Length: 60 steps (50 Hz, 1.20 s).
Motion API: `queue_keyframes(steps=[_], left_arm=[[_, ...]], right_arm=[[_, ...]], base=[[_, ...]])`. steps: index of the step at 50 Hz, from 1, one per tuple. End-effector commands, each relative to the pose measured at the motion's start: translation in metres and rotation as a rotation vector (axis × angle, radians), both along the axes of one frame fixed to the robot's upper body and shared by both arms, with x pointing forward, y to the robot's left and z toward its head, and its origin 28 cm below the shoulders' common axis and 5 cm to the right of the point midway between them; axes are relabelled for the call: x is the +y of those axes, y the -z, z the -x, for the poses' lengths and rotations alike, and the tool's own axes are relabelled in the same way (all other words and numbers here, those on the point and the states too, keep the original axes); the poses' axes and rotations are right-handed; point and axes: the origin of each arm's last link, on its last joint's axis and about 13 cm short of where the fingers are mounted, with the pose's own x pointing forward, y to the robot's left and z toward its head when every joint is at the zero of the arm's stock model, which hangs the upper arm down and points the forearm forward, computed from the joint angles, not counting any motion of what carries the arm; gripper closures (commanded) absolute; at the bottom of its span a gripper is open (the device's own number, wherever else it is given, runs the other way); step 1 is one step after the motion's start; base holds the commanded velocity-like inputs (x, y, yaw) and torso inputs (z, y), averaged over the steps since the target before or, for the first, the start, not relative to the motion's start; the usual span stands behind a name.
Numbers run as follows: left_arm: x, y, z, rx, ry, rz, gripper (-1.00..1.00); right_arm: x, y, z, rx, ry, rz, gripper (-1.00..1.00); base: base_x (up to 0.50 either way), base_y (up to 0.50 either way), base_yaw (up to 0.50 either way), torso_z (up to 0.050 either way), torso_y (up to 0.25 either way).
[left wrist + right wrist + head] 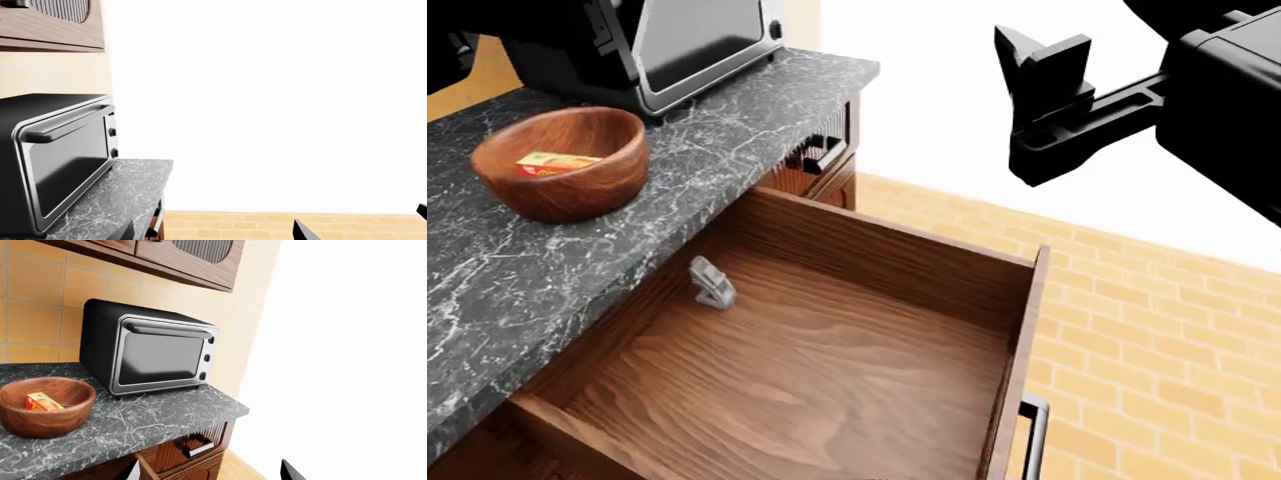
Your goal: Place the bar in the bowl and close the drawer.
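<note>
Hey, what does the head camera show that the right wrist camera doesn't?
Only the head view shows the inside of the open drawer, with a small grey metal piece on its floor, and the right gripper raised over the brick floor. Only the right wrist view shows the wall cabinets above the counter. Both show the bar lying in the bowl, the toaster oven and the marble counter.

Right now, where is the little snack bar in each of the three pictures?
Head view: the bar lies inside the bowl, at the upper left on the counter.
Right wrist view: the bar shows in the bowl, lower left of the picture.
Left wrist view: not in it; neither is the bowl.
Shared landmark: the black toaster oven on the counter appears in all three.
</note>
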Motion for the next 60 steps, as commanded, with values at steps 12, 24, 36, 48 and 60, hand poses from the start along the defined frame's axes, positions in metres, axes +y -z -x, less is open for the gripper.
queue_keyframes(steps=[12,24,36,48,60], left_arm=[[0.0000,-0.0009,0.0011,0.000,-0.001,-0.003,-1.00],[0.0001,-0.0007,0.0003,0.001,-0.003,-0.003,-1.00],[0.0002,-0.0008,0.0003,0.001,-0.005,-0.003,-1.00],[-0.0021,-0.0010,0.0003,0.004,-0.003,-0.015,-1.00],[-0.0023,-0.0007,0.0003,0.004,-0.006,-0.018,-1.00]], right_arm=[[0.0004,0.0001,0.0007,0.014,-0.005,-0.009,-1.00],[-0.0011,-0.0016,-0.0036,0.028,0.031,-0.047,-1.00],[-0.0010,-0.0018,-0.0040,0.042,0.054,-0.040,-1.00],[-0.0013,-0.0022,-0.0039,0.040,0.060,-0.041,-1.00],[0.0001,-0.0007,-0.0026,0.036,0.067,-0.041,-1.00]], base=[[-0.02,0.05,-0.50,0.000,0.000],[-0.02,0.06,-0.21,0.000,0.000],[0.28,0.04,0.00,0.000,0.000],[0.50,0.07,0.00,0.000,0.000],[0.24,0.03,0.00,0.000,0.001]])
